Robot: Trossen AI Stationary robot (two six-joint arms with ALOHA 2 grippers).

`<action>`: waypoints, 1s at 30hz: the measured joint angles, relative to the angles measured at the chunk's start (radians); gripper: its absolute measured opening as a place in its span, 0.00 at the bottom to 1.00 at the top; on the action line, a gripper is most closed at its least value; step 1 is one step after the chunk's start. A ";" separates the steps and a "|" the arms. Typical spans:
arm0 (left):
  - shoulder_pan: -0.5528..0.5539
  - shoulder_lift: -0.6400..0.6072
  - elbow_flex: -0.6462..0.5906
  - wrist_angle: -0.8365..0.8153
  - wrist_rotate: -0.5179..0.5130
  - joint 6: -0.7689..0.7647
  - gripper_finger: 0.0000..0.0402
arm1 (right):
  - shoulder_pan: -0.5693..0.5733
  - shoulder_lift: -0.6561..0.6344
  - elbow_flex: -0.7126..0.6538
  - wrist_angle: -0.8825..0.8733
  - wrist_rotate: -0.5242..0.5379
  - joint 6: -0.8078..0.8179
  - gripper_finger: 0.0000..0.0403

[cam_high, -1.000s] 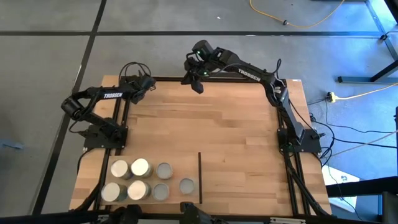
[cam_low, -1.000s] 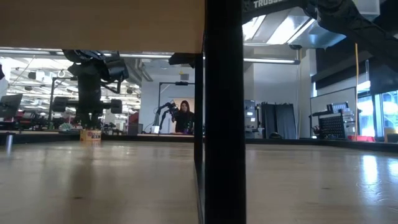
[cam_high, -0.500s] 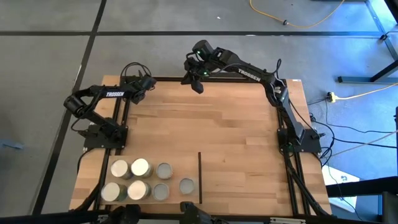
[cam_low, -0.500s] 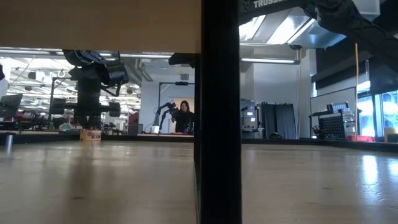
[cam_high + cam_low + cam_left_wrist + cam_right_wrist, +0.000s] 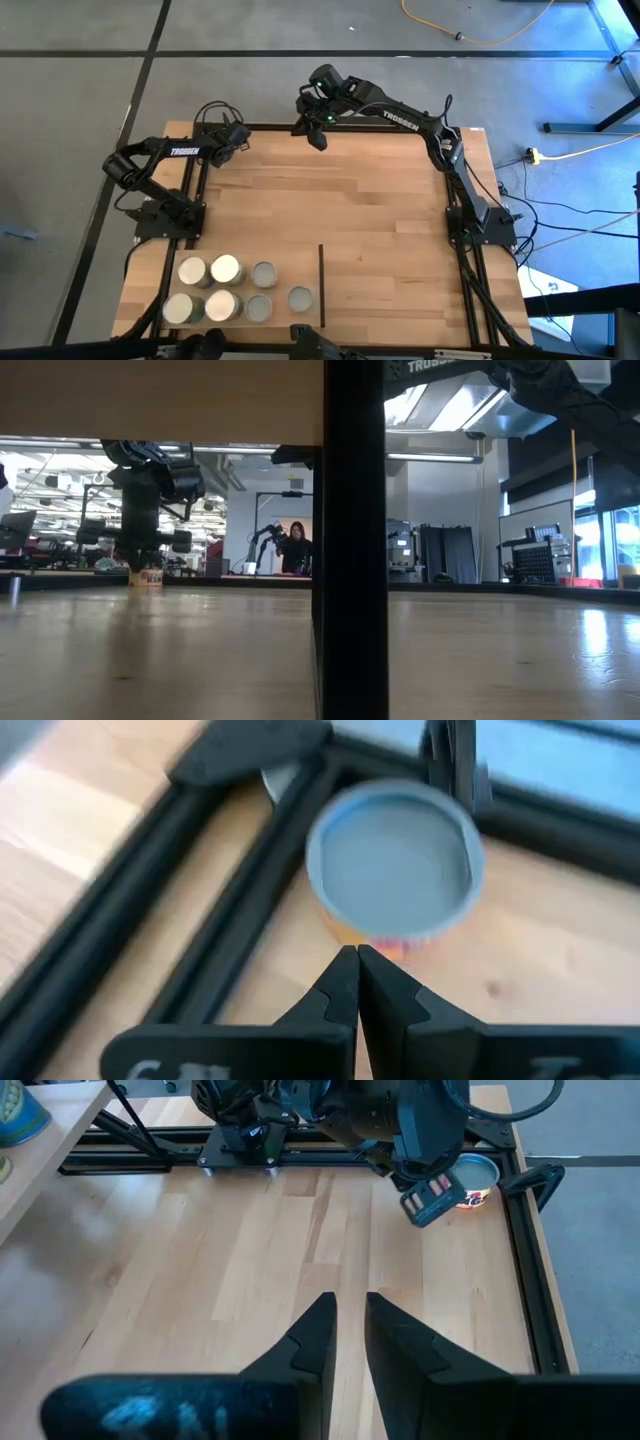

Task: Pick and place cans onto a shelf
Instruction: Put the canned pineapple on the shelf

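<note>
One can (image 5: 395, 860) with a grey metal top stands upright on the table's far left corner, inside the black frame; it also shows in the right wrist view (image 5: 472, 1180) and the low view (image 5: 147, 576). My left gripper (image 5: 357, 960) is shut, its tips right at the can's near side (image 5: 238, 135). Several cans (image 5: 222, 288) stand on the shelf (image 5: 296, 262) at the near left, edged by a black strip (image 5: 321, 285). My right gripper (image 5: 350, 1305) hangs above the table's far middle (image 5: 318, 138), slightly open and holding nothing. My left gripper's shut fingertips (image 5: 345, 975) stand at the lower side wall of the corner can (image 5: 385, 945), slanting down toward it. I cannot tell whether they touch it. The can stands upright on the table.
A black metal frame (image 5: 300, 128) runs around the table. The shelf's black post (image 5: 355, 560) fills the middle of the low view. A person (image 5: 297, 548) stands far off in the room behind. Bare planks (image 5: 340, 200) lie between the arms.
My left arm has shifted a little at the far left corner, its elbow swinging slightly toward the table's far edge. Its gripper stays shut by the corner can.
</note>
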 joint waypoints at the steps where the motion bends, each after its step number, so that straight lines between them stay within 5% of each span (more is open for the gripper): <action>1: 0.003 0.000 0.000 -0.007 0.027 0.003 0.00 | 0.000 0.000 0.000 0.000 0.000 0.005 0.15; 11: 0.010 0.001 0.000 -0.030 0.163 0.071 0.00 | 0.000 0.000 0.000 -0.001 0.000 0.008 0.15; 30: 0.030 -0.007 -0.001 0.038 0.034 -0.095 0.00 | 0.000 0.000 0.000 0.002 0.013 0.008 0.15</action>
